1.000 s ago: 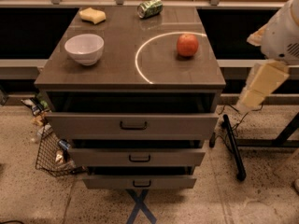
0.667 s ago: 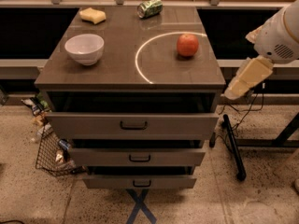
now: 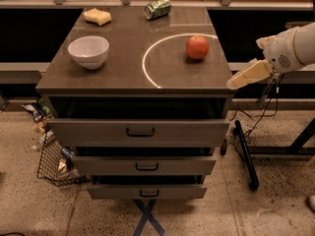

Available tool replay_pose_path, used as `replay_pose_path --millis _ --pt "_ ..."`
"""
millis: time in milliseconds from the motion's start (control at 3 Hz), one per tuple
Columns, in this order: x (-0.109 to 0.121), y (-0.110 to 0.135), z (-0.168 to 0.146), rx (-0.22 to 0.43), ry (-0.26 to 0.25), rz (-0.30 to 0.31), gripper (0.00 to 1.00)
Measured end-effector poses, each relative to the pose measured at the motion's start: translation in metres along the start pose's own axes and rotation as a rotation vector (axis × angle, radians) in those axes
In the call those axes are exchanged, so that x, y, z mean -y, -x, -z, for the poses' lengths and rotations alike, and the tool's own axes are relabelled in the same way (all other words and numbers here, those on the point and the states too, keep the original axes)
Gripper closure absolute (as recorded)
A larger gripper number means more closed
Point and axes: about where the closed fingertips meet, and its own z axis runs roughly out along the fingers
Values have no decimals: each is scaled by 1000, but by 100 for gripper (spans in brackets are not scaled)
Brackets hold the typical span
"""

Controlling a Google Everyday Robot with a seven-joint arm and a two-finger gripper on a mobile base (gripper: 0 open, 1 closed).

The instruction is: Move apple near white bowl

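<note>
Gripper (image 3: 235, 82) hung just off the tabletop (image 3: 123, 70) right edge, couldn't tell its grip; apple (image 3: 197, 47) sat well apart from white bowl (image 3: 88, 51).

Single view, high front, angled down onto drawer cabinet (image 3: 123, 70) top, mid-range; tool (image 3: 237, 81) at right, beside cabinet corner

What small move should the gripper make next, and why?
Probably reach left over the table toward the apple. The gripper hangs just off the table's right edge, touching nothing, while the apple rests on the right side, well apart from the bowl on the left.
</note>
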Motion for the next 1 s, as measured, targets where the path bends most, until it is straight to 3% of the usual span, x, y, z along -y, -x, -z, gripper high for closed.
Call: replay_pose_path --millis 333,1000 --pt "24 1 -33 115 8 -71 0" --pt "42 31 -87 238 56 -125 0"
